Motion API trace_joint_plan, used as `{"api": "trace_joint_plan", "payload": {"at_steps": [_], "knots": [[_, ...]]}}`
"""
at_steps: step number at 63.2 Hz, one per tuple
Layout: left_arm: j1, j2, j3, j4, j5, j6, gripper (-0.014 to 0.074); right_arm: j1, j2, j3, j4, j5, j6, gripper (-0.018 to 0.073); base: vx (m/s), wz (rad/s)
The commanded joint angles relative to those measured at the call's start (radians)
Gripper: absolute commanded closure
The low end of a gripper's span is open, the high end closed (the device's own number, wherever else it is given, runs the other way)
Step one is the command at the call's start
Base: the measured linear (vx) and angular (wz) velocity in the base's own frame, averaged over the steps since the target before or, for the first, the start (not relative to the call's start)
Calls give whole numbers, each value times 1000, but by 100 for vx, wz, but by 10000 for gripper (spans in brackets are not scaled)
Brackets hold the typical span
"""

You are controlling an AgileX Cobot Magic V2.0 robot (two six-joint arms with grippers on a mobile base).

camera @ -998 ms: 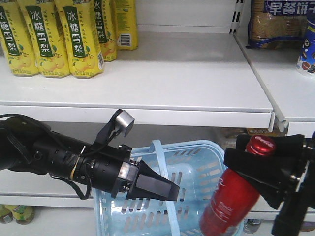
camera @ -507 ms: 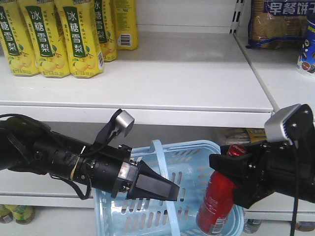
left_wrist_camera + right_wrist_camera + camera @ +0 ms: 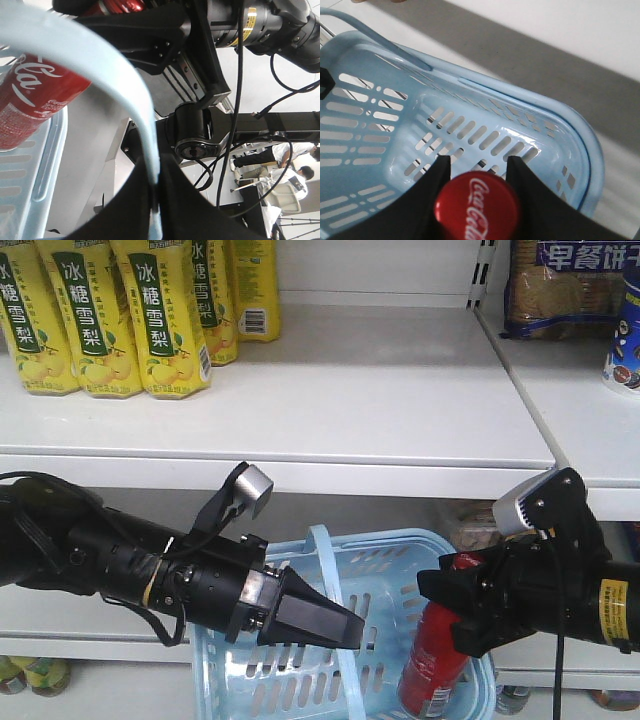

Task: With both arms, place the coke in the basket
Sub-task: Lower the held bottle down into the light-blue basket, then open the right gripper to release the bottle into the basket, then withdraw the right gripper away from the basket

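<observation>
Compared with half a second earlier, the right claw (image 3: 446, 612) has sunk a little and shifted left, carrying the coke (image 3: 432, 665) lower into the basket (image 3: 300, 672). In the front view the red cap is now partly hidden behind the claw. The left claw (image 3: 352, 630) and the basket have not shifted.

Right claw: pinching the coke just under its cap, one black finger on each side of the neck, as the right wrist view shows. The bottle hangs tilted, base toward the basket floor and cap toward the claw. Its lower part is inside the basket's right-hand end, close to the slotted wall. Whether the base touches the floor cannot be told.

Left claw: pressed together on the basket's hoop handle (image 3: 322, 570), which passes between its tapered fingers in the left wrist view. The coke lies well to the right of this claw, beyond the handle.

Setting: a white shop shelf (image 3: 380, 400) stands above and behind the basket. It carries yellow drink cartons (image 3: 160, 320) with green labels at the upper left. A biscuit packet (image 3: 560, 285) sits on the adjoining shelf at the upper right. Cans (image 3: 28, 675) show on a lower level at the bottom left.
</observation>
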Motion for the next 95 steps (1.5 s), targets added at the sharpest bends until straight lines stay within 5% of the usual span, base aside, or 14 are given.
{"api": "trace_joint_plan", "payload": {"at_steps": [1,17,29,47,66,84,95], "knots": [[-2,-42,-24,-87,-175,-1,601,0,-19,-32,24,-9,-8,373,0,0],[-2,-42,-24,-87,-175,-1,601,0,-19,-32,43,-9,-8,27,0,0],[-2,-42,-24,-87,-175,-1,601,0,-19,-32,43,-10,9,-21,0,0],[-2,-42,-24,-87,-175,-1,601,0,-58,-31,3,-112,115,112,0,0],[-2,-42,-24,-87,-175,-1,601,0,-243,-31,3,-228,161,576,0,0],[-2,-42,-24,-87,-175,-1,601,0,-552,-31,3,-196,206,564,0,0],[-2,-42,-24,-87,-175,-1,601,0,-770,24,3,-53,224,564,0,0]]}}
